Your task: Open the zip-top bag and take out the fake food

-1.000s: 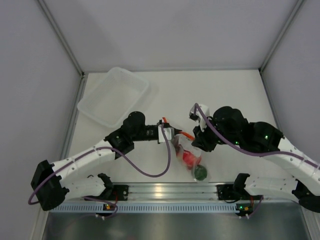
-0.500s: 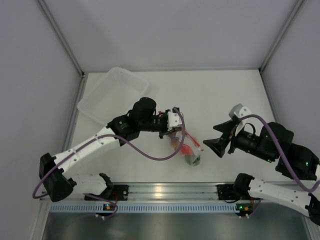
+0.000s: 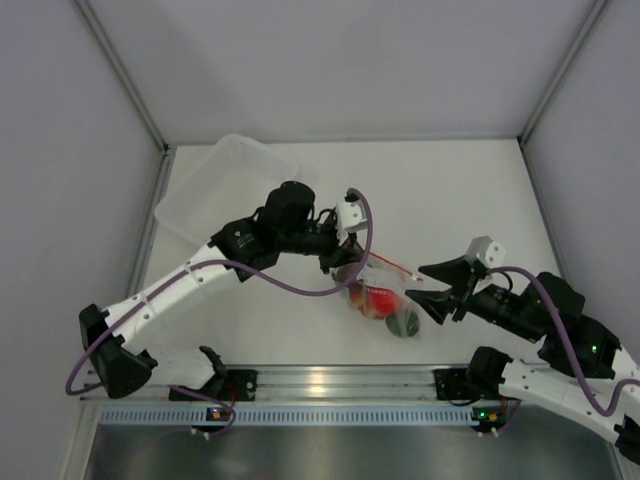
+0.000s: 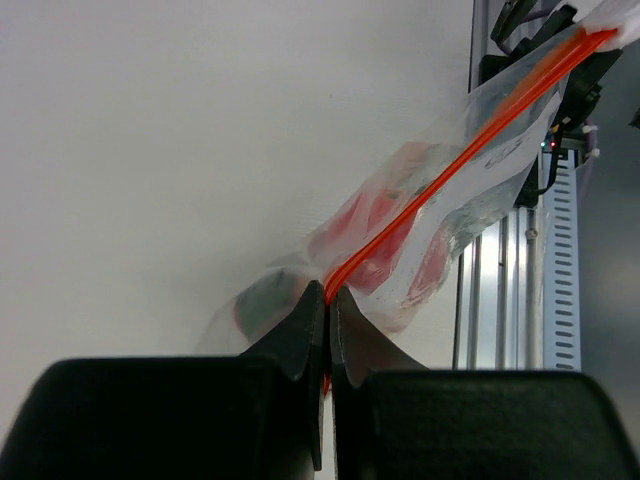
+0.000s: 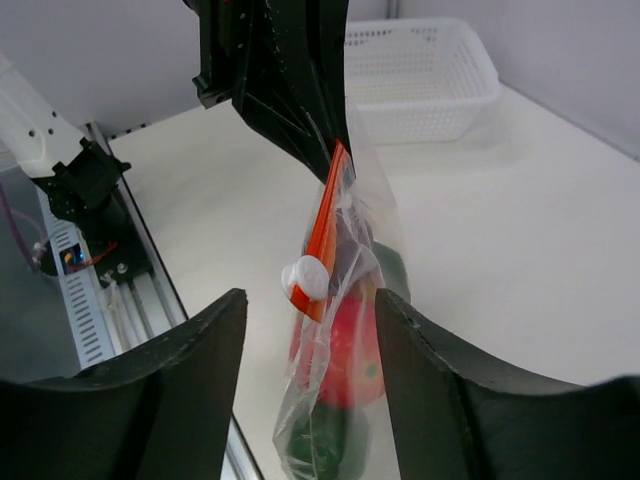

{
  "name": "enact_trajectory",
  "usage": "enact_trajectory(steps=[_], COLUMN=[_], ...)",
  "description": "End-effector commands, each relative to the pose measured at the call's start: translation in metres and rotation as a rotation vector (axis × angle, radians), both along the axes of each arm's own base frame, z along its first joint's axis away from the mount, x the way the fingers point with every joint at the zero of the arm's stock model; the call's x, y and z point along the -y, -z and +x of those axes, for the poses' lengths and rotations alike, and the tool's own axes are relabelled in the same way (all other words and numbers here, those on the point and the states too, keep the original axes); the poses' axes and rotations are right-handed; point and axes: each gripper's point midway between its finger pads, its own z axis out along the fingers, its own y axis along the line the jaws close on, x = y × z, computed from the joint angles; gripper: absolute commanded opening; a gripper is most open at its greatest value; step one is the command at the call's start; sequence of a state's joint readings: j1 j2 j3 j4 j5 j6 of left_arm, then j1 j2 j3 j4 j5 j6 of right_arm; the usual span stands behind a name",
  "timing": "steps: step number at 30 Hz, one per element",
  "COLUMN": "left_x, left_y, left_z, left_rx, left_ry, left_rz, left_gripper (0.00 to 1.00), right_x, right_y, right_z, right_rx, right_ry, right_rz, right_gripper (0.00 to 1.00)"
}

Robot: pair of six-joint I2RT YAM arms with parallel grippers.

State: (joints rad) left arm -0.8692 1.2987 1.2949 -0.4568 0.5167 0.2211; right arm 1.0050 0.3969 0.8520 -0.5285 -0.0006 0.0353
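The zip-top bag (image 3: 383,297) hangs by its orange-red zip strip (image 4: 470,150) from my left gripper (image 3: 347,262), which is shut on the strip's end (image 4: 327,298). Inside it are fake food pieces: a red tomato (image 5: 352,352) and a green ball (image 5: 328,442) at the bottom; the tomato also shows in the top view (image 3: 378,299). My right gripper (image 3: 428,287) is open, with its fingers (image 5: 170,390) on either side of the strip's far end and its white slider (image 5: 305,277), not touching. The bag's lower end hangs clear of the table.
The rigid translucent tub (image 3: 225,190) stands at the back left, and also shows in the right wrist view (image 5: 420,75). The metal rail with the arm bases (image 3: 320,385) runs along the near edge, close to the bag.
My left gripper has raised the bag by its strip. My right gripper swung away, then came back higher with its jaws open around the slider end.
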Motion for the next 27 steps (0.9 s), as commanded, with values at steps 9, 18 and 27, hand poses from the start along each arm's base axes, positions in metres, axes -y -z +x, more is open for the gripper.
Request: enact_trajectory(steps=[9,18,27], left_x=[0.006,0.009,0.010], left_y=[-0.076,-0.075,-0.075], left_z=[-0.013,-0.001,-0.008], left_rx=[-0.014,-0.055,-0.075], left_ry=[0.022,-0.006,0.038], left_rz=[-0.178,-0.179,-0.183], left_gripper=[0.00,0.00,0.00], right_x=[-0.001,0.000,0.001], right_y=[-0.049,-0.055,-0.060], right_z=[0.009,-0.004,0.000], right_rx=[0.175,0.219,0.212], right_ry=[0.020,-0.045,-0.019], right_rz=[0.133,0.138,0.148], right_gripper=[0.30,0.08,0.12])
